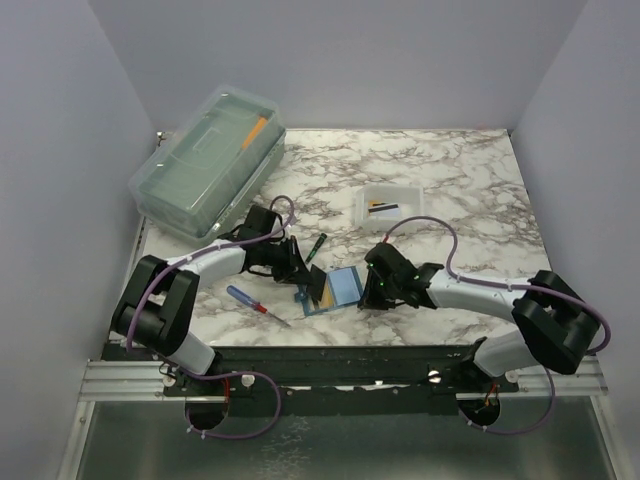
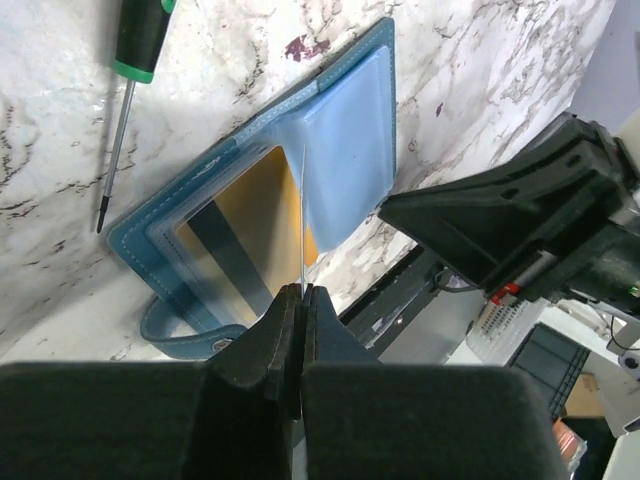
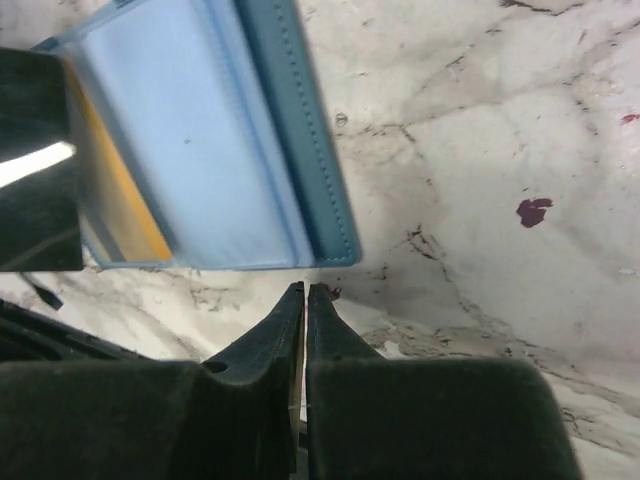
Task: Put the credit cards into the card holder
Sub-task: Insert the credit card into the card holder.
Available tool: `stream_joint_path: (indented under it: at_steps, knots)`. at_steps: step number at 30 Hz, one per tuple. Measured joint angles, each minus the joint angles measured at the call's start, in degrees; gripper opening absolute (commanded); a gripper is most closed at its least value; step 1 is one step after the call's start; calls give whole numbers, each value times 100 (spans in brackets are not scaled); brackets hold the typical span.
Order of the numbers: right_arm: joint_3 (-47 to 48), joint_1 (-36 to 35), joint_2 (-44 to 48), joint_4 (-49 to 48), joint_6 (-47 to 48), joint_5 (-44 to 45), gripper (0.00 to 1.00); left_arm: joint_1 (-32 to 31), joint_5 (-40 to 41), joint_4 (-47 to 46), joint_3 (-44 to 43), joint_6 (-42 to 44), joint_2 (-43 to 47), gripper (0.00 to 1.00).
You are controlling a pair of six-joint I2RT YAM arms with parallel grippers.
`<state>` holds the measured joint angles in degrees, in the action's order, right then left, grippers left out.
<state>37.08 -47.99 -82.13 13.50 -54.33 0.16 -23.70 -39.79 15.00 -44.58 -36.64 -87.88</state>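
Observation:
The teal-blue card holder (image 1: 343, 287) lies open on the marble between both grippers. A yellow-gold credit card with a dark stripe (image 2: 250, 215) sits in its left pocket, and pale blue inner sleeves (image 2: 345, 150) are fanned up. My left gripper (image 2: 302, 290) is shut on a thin dark credit card (image 2: 303, 220), seen edge-on and standing over the holder's fold. It shows as a dark glossy plate (image 3: 35, 200) in the right wrist view. My right gripper (image 3: 305, 288) is shut with nothing in it, its tips just off the holder's teal edge (image 3: 290, 120). More credit cards (image 1: 385, 208) lie in the white tray.
The small translucent tray (image 1: 412, 195) sits behind the holder. A big clear lidded box (image 1: 205, 160) stands at the back left. A green-handled screwdriver (image 1: 316, 243) lies just behind the holder, and a blue-and-red one (image 1: 250, 300) lies to its left near the front edge.

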Motion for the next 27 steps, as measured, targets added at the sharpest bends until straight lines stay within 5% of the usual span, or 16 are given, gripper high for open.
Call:
stream_joint_path:
  at_steps: [10, 27]
  knots:
    - [160, 286, 367, -24, 586, -153, 23, -195, -33, -1250, 933, -981, 111, 0]
    - [356, 761, -726, -1071, 1062, -857, 20, -278, -116, -2524, 1598, -1290, 367, 0]
